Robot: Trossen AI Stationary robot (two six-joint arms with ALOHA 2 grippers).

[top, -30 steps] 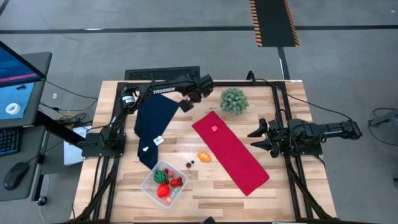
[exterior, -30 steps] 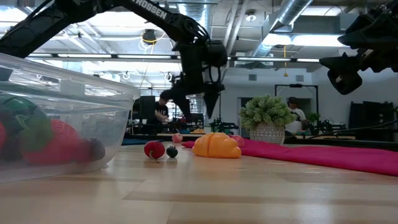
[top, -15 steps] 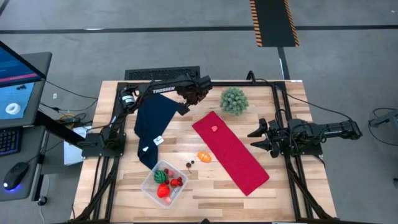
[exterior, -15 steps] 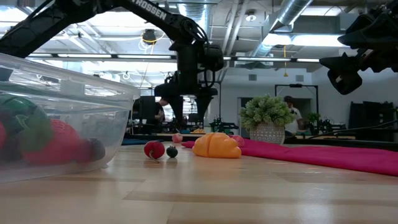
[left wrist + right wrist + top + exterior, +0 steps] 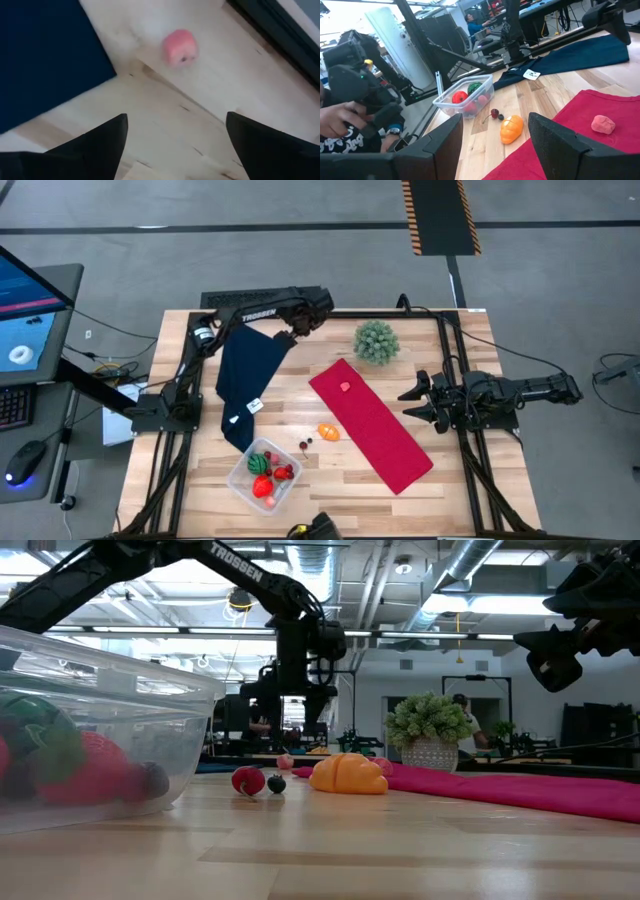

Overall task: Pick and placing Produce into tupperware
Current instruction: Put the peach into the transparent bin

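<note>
The desk [image 5: 400, 500] carries, largest first, a red cloth [image 5: 370, 423] running diagonally across its centre and a dark blue cloth [image 5: 246, 375] nearer the far left corner. The tupperware [image 5: 263, 475] sits at the near edge, left of centre, already holding several produce pieces, so it appears staged within the left arm's reach. The left gripper [image 5: 290, 332], its arm lettered "TROSSEN", hovers near the far edge with fingers spread wide and empty above a pink produce piece [image 5: 180, 47], apparently lining up a grasp. The right gripper [image 5: 420, 402] waits at the right edge, fingers apart, empty. An orange piece [image 5: 327, 432] and cherries [image 5: 305, 444] remain loose on the desk just beside the red cloth's left edge; another pink piece [image 5: 345, 388] lies on that cloth.
</note>
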